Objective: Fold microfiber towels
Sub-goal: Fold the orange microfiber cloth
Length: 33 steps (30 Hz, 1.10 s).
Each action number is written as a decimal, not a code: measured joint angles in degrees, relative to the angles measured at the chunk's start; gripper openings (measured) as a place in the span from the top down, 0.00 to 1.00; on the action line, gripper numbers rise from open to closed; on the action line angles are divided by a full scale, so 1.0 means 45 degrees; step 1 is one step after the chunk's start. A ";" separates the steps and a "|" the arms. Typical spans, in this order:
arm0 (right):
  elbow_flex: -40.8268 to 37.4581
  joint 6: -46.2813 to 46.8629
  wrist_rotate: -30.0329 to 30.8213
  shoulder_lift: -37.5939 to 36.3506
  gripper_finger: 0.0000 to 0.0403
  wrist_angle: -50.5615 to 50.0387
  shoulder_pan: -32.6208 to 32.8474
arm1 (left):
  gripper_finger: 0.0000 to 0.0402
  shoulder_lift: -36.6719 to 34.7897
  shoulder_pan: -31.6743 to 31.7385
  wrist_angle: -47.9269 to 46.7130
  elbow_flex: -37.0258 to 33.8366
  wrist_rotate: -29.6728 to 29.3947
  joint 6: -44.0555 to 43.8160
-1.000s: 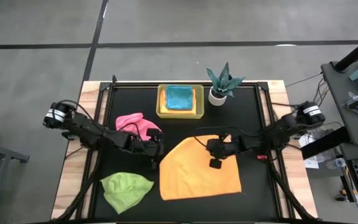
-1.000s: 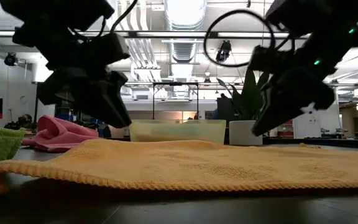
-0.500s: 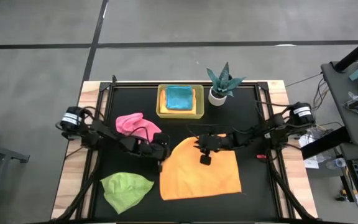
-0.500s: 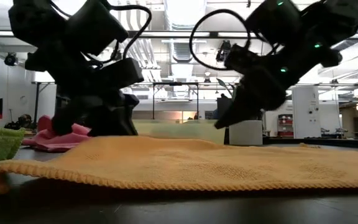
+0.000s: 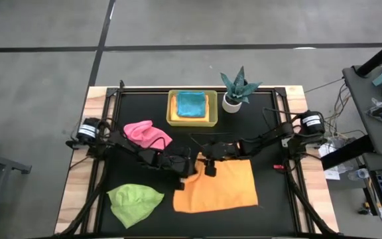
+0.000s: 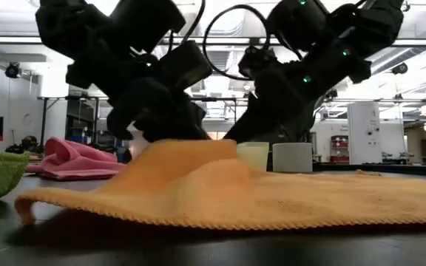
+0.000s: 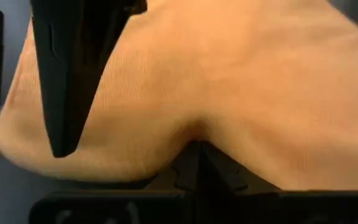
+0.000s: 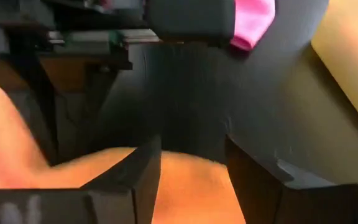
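Working on the orange towel (image 5: 217, 189), lying spread at the near middle of the black table (image 5: 270, 126), with its far left corner being lifted off the surface. Pinching that corner with the left gripper (image 5: 186, 174), jaws fully closed on the cloth (the left wrist view showing fabric puckered right at the fingertips), presumably to carry the edge across for a fold. Raising a hump in the towel, plain in the low view, where the cloth (image 6: 220, 185) is peaking under both arms while the rest stays flat.

Hovering just beside it with the right gripper (image 5: 209, 164), over the same far edge; jaws standing partly apart with orange cloth (image 8: 185, 180) showing between and below the fingers, nothing clearly gripped. Probably lining up for a second hold, so the edge can travel evenly.

Waiting elsewhere: the pink towel (image 5: 147, 133) bunched at far left, the lime green towel (image 5: 135, 201) crumpled at near left, the turquoise towel (image 5: 191, 104) already folded inside the yellow tray (image 5: 171, 113), beside the potted plant (image 5: 235, 89).
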 joint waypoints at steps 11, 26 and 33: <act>0.1327 -0.0872 -0.2608 0.0730 0.67 -0.1000 0.0343 | 1.00 -0.1250 -0.0141 -0.3160 0.0692 0.0026 -0.0185; 0.1523 -0.1080 -0.2857 0.0560 0.98 -0.4430 0.1714 | 1.00 -0.3455 -0.0240 -0.4905 0.0148 0.0014 -0.0193; 0.1238 -0.1035 -0.1846 0.0097 0.98 -0.5196 0.2156 | 1.00 -0.3227 -0.0211 -0.3987 0.0068 -0.0034 -0.0213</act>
